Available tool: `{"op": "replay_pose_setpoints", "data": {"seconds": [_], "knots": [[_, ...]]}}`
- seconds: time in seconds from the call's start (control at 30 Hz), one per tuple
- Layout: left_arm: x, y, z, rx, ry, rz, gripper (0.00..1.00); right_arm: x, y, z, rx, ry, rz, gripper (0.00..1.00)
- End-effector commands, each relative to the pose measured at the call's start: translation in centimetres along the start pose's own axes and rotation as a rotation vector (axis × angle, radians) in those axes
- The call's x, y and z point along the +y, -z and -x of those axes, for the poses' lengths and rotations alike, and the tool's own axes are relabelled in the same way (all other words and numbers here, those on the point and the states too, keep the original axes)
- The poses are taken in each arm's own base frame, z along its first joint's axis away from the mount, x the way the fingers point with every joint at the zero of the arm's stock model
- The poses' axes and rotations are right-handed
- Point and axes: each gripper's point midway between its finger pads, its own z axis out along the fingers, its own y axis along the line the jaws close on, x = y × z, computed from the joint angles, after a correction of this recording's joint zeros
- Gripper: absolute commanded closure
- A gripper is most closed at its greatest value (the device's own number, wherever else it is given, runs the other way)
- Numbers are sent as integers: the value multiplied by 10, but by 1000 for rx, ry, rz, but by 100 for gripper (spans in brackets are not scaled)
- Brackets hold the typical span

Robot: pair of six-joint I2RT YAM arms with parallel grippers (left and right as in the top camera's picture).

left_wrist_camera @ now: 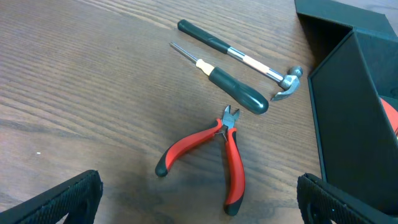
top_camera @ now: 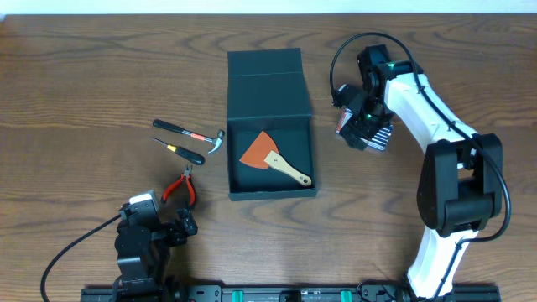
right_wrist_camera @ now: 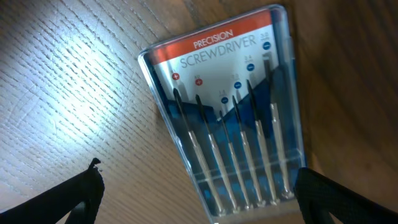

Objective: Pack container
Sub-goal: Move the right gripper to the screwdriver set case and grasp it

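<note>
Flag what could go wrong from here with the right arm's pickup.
1. The precision screwdriver case lies flat and skewed between the right tool's open fingers; a grip could slip or twist it.
2. The scraper lies diagonally in the container, so the case may land on it.

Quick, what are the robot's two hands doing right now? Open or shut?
Left gripper: open, empty, red pliers in front.
Right gripper: open, empty, by the screwdriver set.
</note>
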Motion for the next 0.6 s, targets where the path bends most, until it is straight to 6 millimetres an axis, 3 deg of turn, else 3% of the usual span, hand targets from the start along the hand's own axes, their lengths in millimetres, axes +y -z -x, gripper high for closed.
{"op": "replay_pose_setpoints", "data": {"seconds": [0.0,0.23,0.43,0.57], "knots": [[0,-1,-2,0,-9,1,1,-6,-8,3,-18,28,30,1],[0,-1,-2,0,-9,1,2,-19,-33,-6,10,11,43,1],[0,-1,-2,0,-9,1,2,-37,-34,-1,-5,4,-33,1],[0,-1,-2,0,-9,1,1,-38,-34,-1,-7,5,-39,1]]}}
